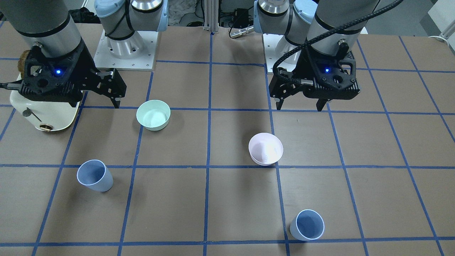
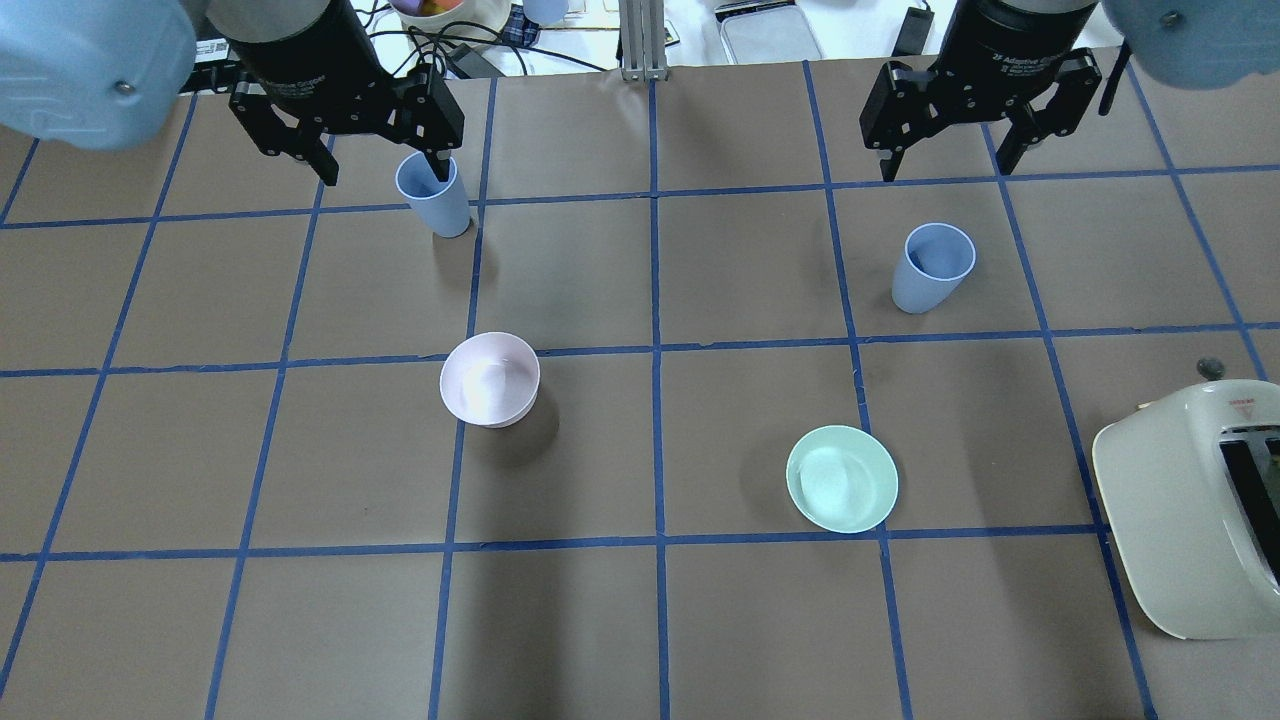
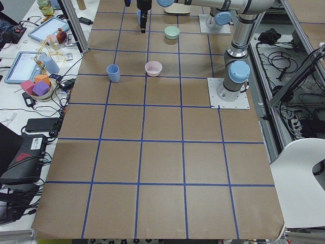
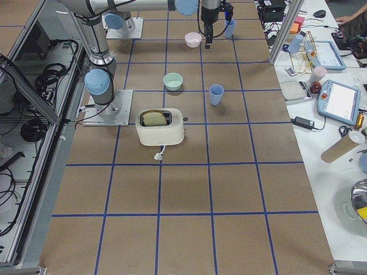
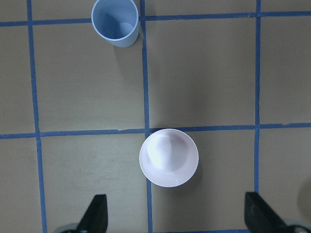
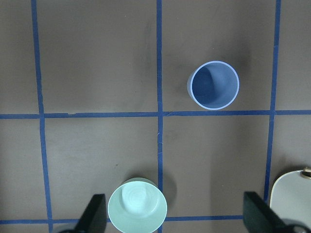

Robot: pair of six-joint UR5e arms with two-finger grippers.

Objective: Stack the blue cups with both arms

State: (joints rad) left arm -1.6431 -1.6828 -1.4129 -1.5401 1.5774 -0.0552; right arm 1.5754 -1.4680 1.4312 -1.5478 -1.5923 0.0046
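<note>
Two pale blue cups stand upright and apart on the brown table. One is on my left side point(image 2: 435, 200) point(image 1: 307, 224), the other on my right side point(image 2: 930, 268) point(image 1: 95, 176). My left gripper point(image 2: 383, 172) point(image 1: 302, 105) is open and empty, high above the table. Its wrist view shows the left cup point(image 5: 115, 22) far ahead of the fingers point(image 5: 95, 216). My right gripper point(image 2: 946, 168) point(image 1: 96, 101) is open and empty, also held high. Its wrist view shows the right cup point(image 6: 214, 85) ahead of it.
A pale pink bowl point(image 2: 490, 379) point(image 5: 168, 157) sits left of centre. A mint-green bowl point(image 2: 842, 478) point(image 6: 137, 212) sits right of centre. A cream toaster point(image 2: 1190, 510) point(image 1: 44, 112) stands at my right edge. Clutter lies beyond the far table edge point(image 2: 640, 70).
</note>
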